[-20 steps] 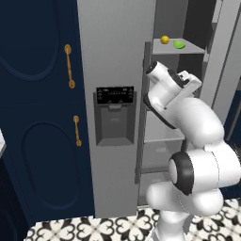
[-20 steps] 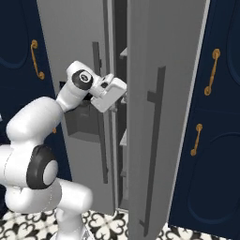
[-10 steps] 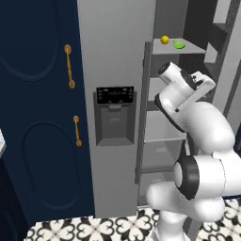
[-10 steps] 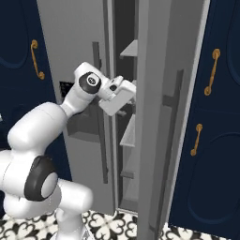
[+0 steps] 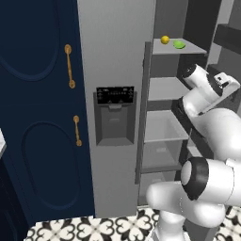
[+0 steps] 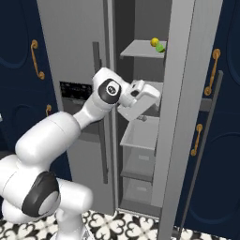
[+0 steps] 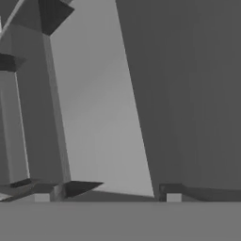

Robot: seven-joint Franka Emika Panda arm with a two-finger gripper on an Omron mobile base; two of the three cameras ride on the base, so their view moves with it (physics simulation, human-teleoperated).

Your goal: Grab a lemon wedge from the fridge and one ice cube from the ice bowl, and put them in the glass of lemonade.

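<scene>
The grey steel fridge (image 5: 115,52) has its right door (image 6: 187,93) swung open. On its top shelf (image 6: 136,50) lies the lime-green lemon wedge (image 5: 179,44) (image 6: 161,47), right beside a small round yellow fruit (image 5: 164,40). My gripper (image 6: 141,115) hangs inside the opening at middle-shelf height, well below the wedge. In the hand view it (image 7: 108,196) is open, its tips wide apart with nothing between them, facing grey inner walls. The ice bowl, ice cube and glass of lemonade are out of view.
Navy cabinets with brass handles (image 5: 69,66) (image 6: 214,70) flank the fridge on both sides. The black dispenser panel (image 5: 114,115) sits on the shut left door. Lower shelves and drawers (image 6: 138,136) fill the opening. The open door with its dark bar handle (image 6: 206,140) stands to my right.
The right fridge door has swung from partly open to wide open. My hand has moved with it, to the right and into the opening.
</scene>
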